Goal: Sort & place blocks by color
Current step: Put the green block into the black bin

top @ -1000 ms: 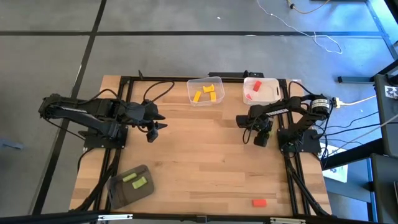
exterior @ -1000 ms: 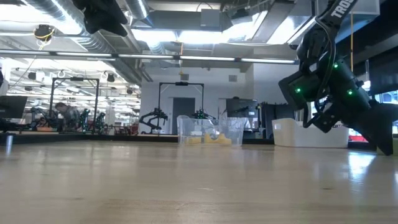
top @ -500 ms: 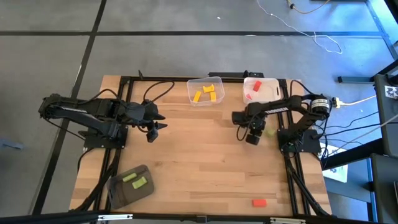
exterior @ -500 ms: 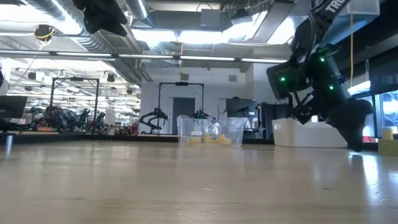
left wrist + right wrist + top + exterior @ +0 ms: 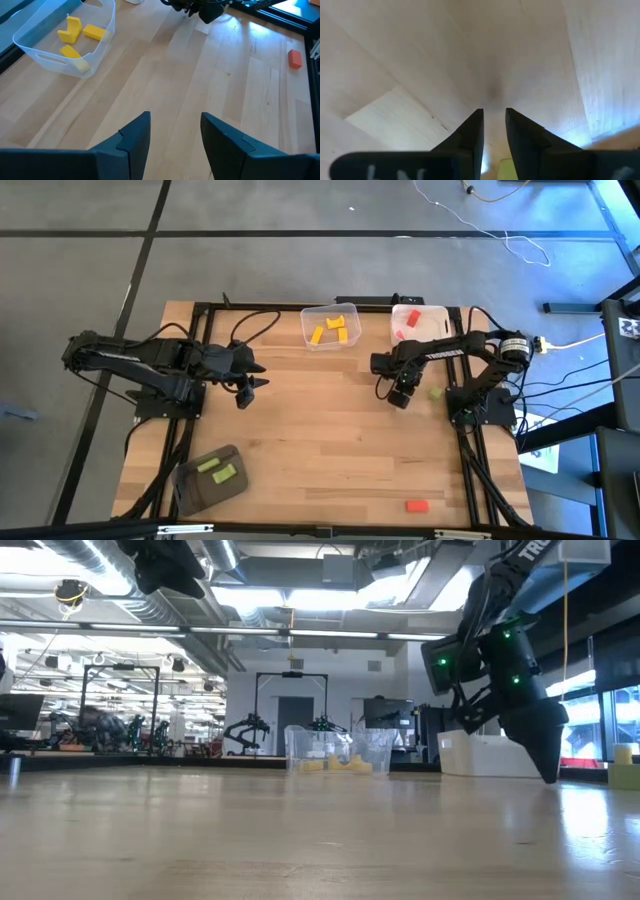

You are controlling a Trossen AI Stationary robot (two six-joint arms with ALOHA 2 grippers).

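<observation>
Seen from above, the right gripper point(image 5: 398, 399) hangs right of centre with fingers slightly apart and empty, a green block point(image 5: 435, 392) just beside it, a red block point(image 5: 416, 506) at lower right, while the left gripper point(image 5: 250, 386), left of centre, waits spread open.

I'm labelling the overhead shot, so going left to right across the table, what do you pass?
Dark grey tray with green blocks → left hand → clear bin of yellow blocks → right hand → loose red block → small green block.
</observation>
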